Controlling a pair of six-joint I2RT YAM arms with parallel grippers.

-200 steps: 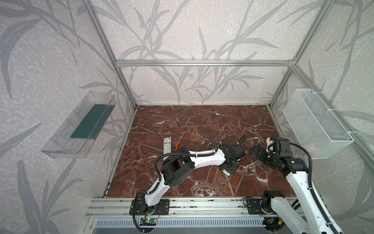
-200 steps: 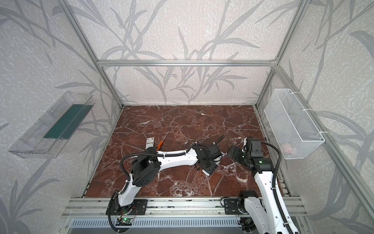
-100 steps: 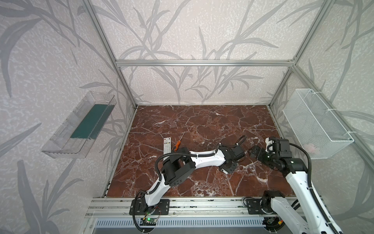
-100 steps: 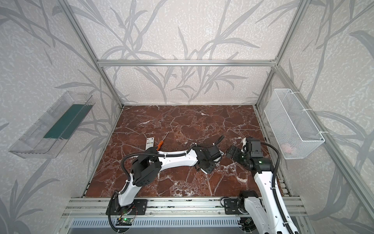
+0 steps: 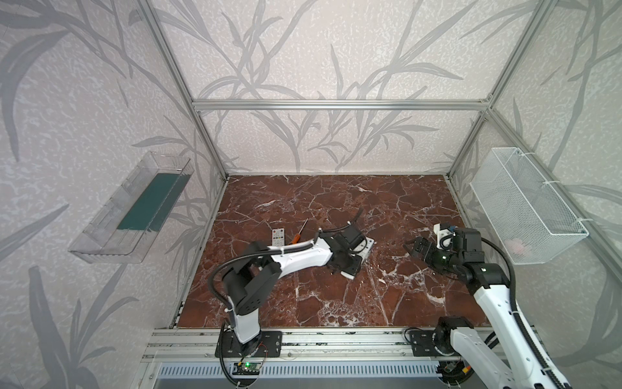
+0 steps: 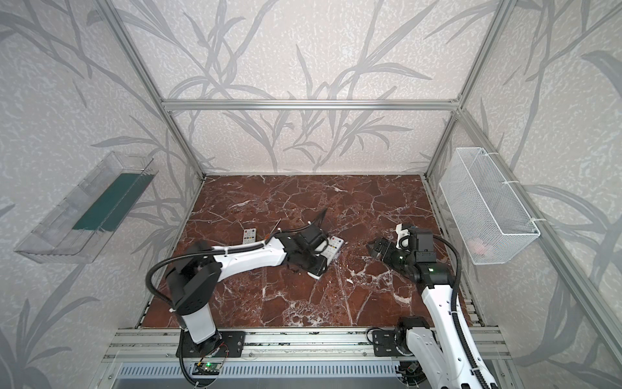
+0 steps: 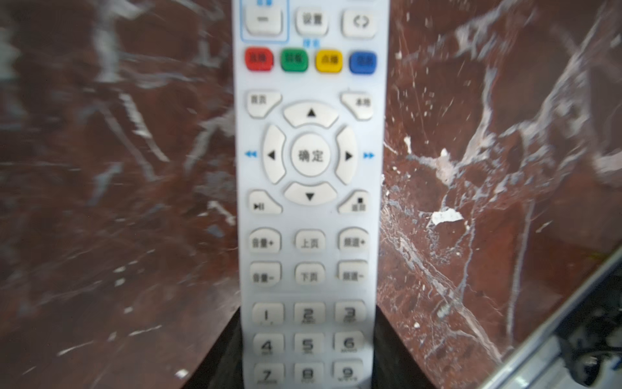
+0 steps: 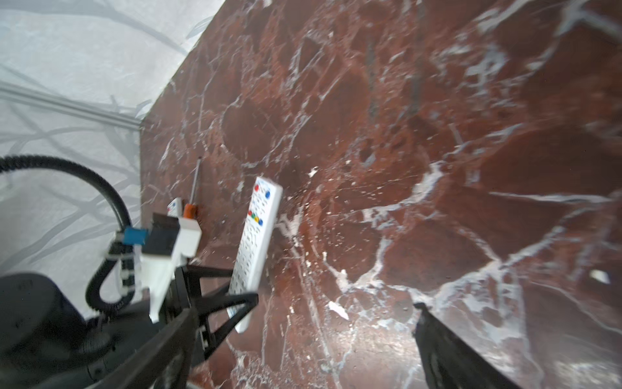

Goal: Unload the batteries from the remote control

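My left gripper (image 7: 308, 357) pinches the white plastic remote control (image 7: 309, 155) by its edges (light, stiff, slippery, I think); right gripper (image 5: 413, 246) spread wide.

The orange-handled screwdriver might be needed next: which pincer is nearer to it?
Left. The left pincer, shut on the large white remote, is just right of the screwdriver in a top view; the open right pincer hangs farther right, beyond that remote.

The left gripper (image 5: 351, 265) clamps the white remote control (image 7: 309, 155) by its sides; the right gripper (image 5: 414, 246) hovers nearby, jaws wide apart.
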